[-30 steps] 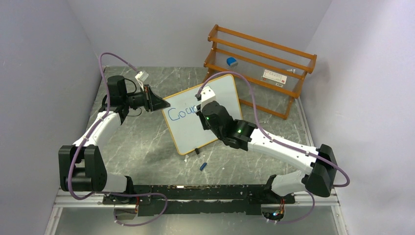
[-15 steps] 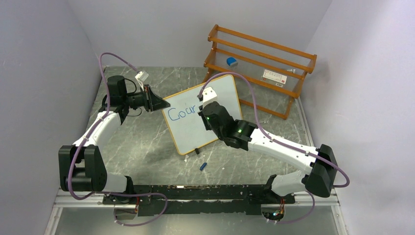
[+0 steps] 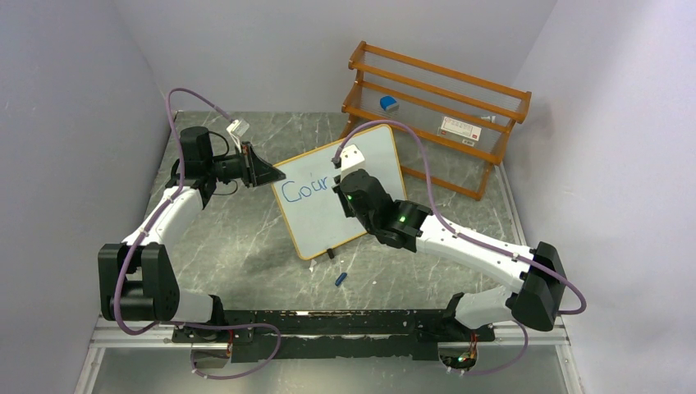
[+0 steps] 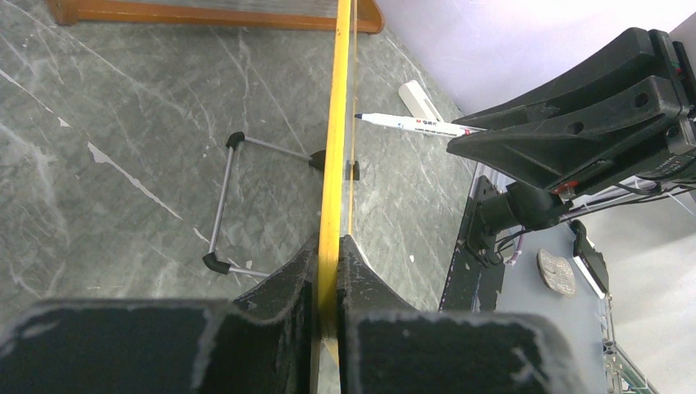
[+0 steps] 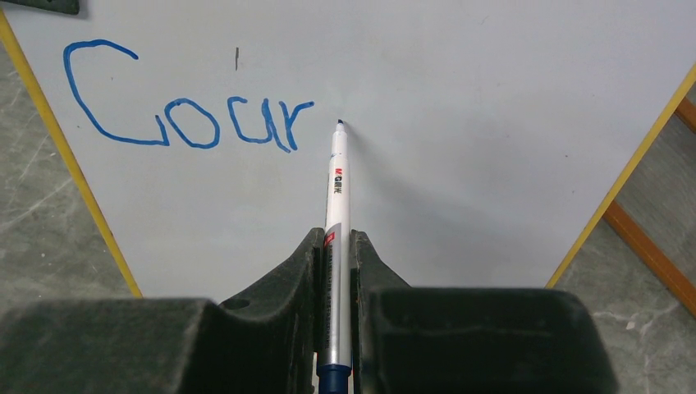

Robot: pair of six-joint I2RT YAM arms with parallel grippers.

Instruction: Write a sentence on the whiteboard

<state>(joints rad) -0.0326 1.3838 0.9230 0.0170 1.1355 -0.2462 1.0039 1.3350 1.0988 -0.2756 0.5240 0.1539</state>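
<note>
**"Cour" is on the board, marker lined up for the next letter**

The whiteboard (image 3: 328,226) stands propped on its feet mid-table (image 3: 246,246). The left gripper (image 4: 328,250) is clamped onto its wooden edge, I'd guess so the board doesn't skid under pen pressure. The right gripper (image 5: 336,238) is clenched around the marker (image 5: 336,176), held square to the board face. The tip sits just right of the "r" in the sentence (image 5: 189,119), touching or barely off, can't tell. That last letter is finished, and over the last second the marker has nudged right.

Even, bright, soft light; all views sharp, without glare.
</note>
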